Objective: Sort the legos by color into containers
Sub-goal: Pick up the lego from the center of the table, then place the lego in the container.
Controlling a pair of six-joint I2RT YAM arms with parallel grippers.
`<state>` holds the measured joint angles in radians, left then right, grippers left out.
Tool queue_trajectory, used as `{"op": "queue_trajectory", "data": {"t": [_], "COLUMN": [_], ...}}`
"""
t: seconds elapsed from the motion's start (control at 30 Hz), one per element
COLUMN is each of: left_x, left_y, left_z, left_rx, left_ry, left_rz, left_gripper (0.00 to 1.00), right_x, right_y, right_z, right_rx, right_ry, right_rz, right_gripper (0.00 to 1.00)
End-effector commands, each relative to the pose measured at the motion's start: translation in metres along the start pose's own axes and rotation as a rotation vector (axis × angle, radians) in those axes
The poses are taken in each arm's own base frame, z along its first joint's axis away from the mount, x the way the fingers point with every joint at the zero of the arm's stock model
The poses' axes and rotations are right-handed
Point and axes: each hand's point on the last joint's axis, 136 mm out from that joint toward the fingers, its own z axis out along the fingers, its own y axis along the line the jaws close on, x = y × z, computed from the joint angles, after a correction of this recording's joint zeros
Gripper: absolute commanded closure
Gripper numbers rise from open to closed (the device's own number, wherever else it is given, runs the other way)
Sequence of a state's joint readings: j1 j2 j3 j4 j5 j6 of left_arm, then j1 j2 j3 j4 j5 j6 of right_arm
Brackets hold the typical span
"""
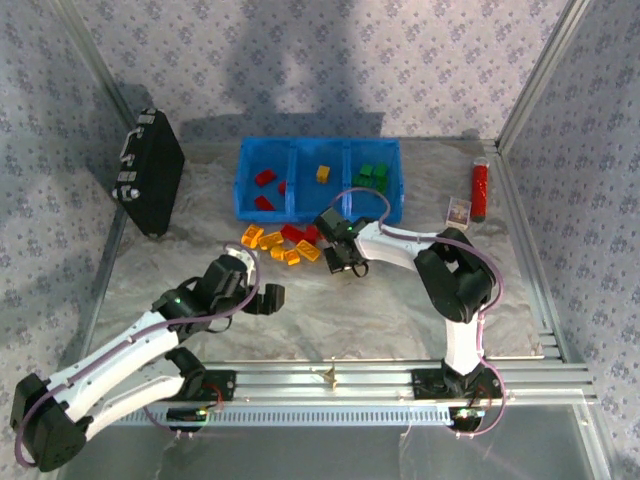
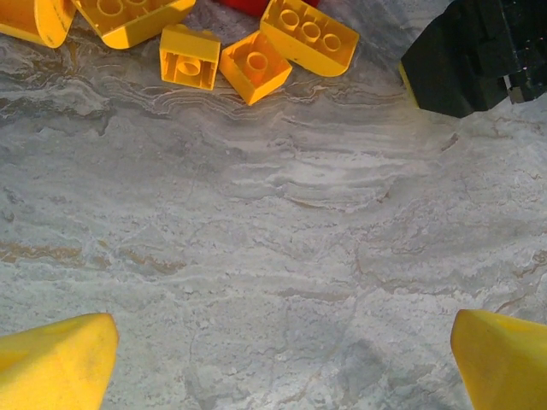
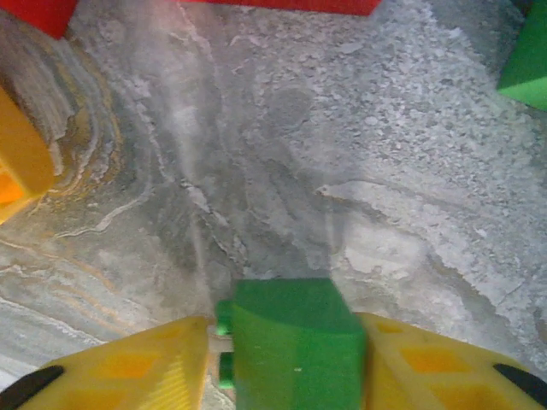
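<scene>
Loose yellow and red legos [image 1: 283, 243] lie just before the blue tray [image 1: 241, 185] (green ones [image 1: 372, 178] in its right compartment).

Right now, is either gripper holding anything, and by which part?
The right gripper is closing around a green lego, not yet pinching it, at its two opposite sides; the left gripper is open, holding nothing.

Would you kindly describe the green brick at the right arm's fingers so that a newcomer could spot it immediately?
Find the blue tray at the back; just before it lies a pile of loose bricks, with the right gripper at its right end. The green brick is between that gripper's yellow fingers, while its neighbours lie free.
</scene>
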<state>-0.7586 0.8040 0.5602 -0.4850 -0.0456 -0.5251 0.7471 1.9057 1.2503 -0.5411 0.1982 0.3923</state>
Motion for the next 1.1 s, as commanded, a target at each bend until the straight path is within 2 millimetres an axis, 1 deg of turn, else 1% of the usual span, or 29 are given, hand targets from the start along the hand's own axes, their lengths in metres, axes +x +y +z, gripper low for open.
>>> {"op": "queue_trajectory", "data": {"t": [0.0,0.03,0.07,0.13,0.17,0.23,0.33,0.43,0.53,0.6,0.63,0.67,0.7,0.73,0.77,0.8,0.83,0.87,0.93,1.07], "left_x": [-0.009,-0.01,-0.011,-0.013,-0.013,-0.015,-0.017,-0.02,-0.02,-0.02,-0.02,-0.019,-0.018,-0.018,-0.017,-0.016,-0.015,-0.014,-0.012,-0.011], "left_y": [0.0,-0.001,0.0,-0.001,-0.002,-0.002,-0.004,-0.006,-0.007,-0.009,-0.01,-0.011,-0.011,-0.012,-0.011,-0.01,-0.009,-0.009,-0.008,-0.01], "left_z": [0.001,0.001,0.001,0.001,0.0,-0.001,-0.004,-0.006,-0.007,-0.007,-0.007,-0.008,-0.008,-0.01,-0.012,-0.013,-0.013,-0.014,-0.012,-0.004], "left_rx": [-0.006,-0.008,-0.011,-0.011,-0.009,-0.009,-0.004,0.008,0.022,0.033,0.035,0.039,0.039,0.039,0.036,0.031,0.029,0.032,0.036,0.038], "left_ry": [-0.031,-0.031,-0.03,-0.029,-0.031,-0.033,-0.043,-0.055,-0.062,-0.065,-0.06,-0.058,-0.055,-0.053,-0.051,-0.052,-0.055,-0.062,-0.066,-0.051], "left_rz": [-0.002,0.001,0.002,0.006,0.008,0.007,0.004,-0.007,-0.025,-0.033,-0.037,-0.039,-0.039,-0.038,-0.036,-0.037,-0.039,-0.046,-0.048,-0.04], "left_gripper": [0.0,0.0,0.0,0.0,0.0,0.0,0.0,0.01,0.01,0.01,0.01,0.01,0.02,0.02,0.02,0.02,0.02,0.02,0.02,0.02], "right_x": [0.003,0.0,-0.002,-0.014,-0.016,-0.035,-0.071,-0.105,-0.135,-0.152,-0.16,-0.166,-0.169,-0.171,-0.169,-0.167,-0.163,-0.154,-0.135,-0.086], "right_y": [-0.005,-0.005,-0.006,-0.008,-0.011,-0.02,-0.047,-0.075,-0.098,-0.11,-0.117,-0.122,-0.126,-0.128,-0.128,-0.125,-0.122,-0.118,-0.117,-0.107], "right_z": [0.0,-0.003,-0.006,-0.018,-0.025,-0.045,-0.075,-0.094,-0.095,-0.089,-0.086,-0.083,-0.083,-0.088,-0.095,-0.101,-0.109,-0.11,-0.109,-0.093], "right_rx": [0.052,0.051,0.047,0.035,0.037,0.031,0.033,0.022,-0.002,-0.007,-0.004,0.008,0.021,0.051,0.075,0.085,0.086,0.081,0.093,0.087], "right_ry": [0.02,0.01,0.003,-0.033,-0.033,-0.078,-0.154,-0.207,-0.224,-0.226,-0.221,-0.214,-0.212,-0.225,-0.249,-0.282,-0.309,-0.308,-0.29,-0.25], "right_rz": [-0.002,0.0,0.003,0.008,0.004,0.011,0.043,0.088,0.124,0.14,0.149,0.157,0.157,0.153,0.149,0.146,0.148,0.149,0.168,0.21], "right_gripper": [0.62,0.65,0.66,0.67,0.67,0.67,0.67,0.66,0.65,0.63,0.56,0.38,0.16,0.08,0.04,0.01,0.01,0.01,0.01,0.01]}}
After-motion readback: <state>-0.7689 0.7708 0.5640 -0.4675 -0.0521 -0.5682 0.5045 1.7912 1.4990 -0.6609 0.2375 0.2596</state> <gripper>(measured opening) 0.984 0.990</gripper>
